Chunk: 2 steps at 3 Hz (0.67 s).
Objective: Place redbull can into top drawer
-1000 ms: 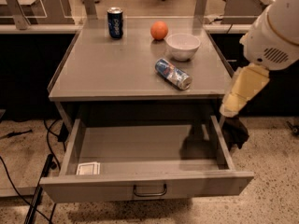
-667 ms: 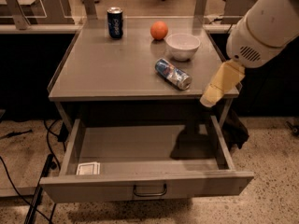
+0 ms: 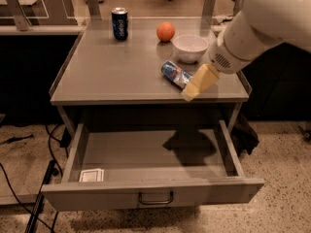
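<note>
The redbull can (image 3: 176, 74), blue and silver, lies on its side on the grey tabletop, just in front of the white bowl. The top drawer (image 3: 150, 194) is pulled open below the tabletop, its dark bar handle at the centre of the front panel. My gripper (image 3: 190, 93), with yellowish fingers, hangs from the white arm at the right. Its tip is just right of and in front of the can, above the table's front edge. It holds nothing that I can see.
A dark blue Pepsi can (image 3: 119, 24) stands at the back left of the table (image 3: 107, 72). An orange (image 3: 165, 31) and a white bowl (image 3: 190, 48) sit at the back right. A small white card (image 3: 91, 175) lies in the drawer's front left corner. Cables run on the floor at left.
My arm and gripper have moved left and down, from beside the table's right edge to over the tabletop next to the redbull can. The can and the drawer have not moved.
</note>
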### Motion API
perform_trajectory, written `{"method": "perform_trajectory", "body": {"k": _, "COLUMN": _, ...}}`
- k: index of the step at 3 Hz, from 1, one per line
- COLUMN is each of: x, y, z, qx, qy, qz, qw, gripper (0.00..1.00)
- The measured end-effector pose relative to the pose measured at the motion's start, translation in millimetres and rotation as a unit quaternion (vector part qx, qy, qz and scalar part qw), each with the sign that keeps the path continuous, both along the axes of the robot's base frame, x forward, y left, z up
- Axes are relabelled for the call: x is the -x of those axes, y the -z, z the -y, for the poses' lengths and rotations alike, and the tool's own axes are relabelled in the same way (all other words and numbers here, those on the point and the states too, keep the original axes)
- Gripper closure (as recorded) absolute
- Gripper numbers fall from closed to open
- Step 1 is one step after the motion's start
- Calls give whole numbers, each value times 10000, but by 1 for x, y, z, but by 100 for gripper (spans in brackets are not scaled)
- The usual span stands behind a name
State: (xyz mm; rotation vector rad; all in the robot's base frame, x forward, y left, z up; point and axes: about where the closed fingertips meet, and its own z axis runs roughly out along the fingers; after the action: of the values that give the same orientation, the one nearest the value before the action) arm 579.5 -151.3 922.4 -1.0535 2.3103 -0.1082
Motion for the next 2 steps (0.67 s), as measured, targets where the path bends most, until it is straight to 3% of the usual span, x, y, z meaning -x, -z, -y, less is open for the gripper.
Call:
{"method": "perform_trajectory", "body": {"k": 1, "x": -8, "y": -6, "z": 0, "qx": -251, "qy": 383, "qz": 145, "qw": 9988, "gripper": 0}}
{"method": "perform_trajectory", "body": {"k": 2, "x": -7, "y": 0, "z": 6, "qx": -230, "qy": 546, "qz": 165, "qw": 9981, "gripper": 0}}
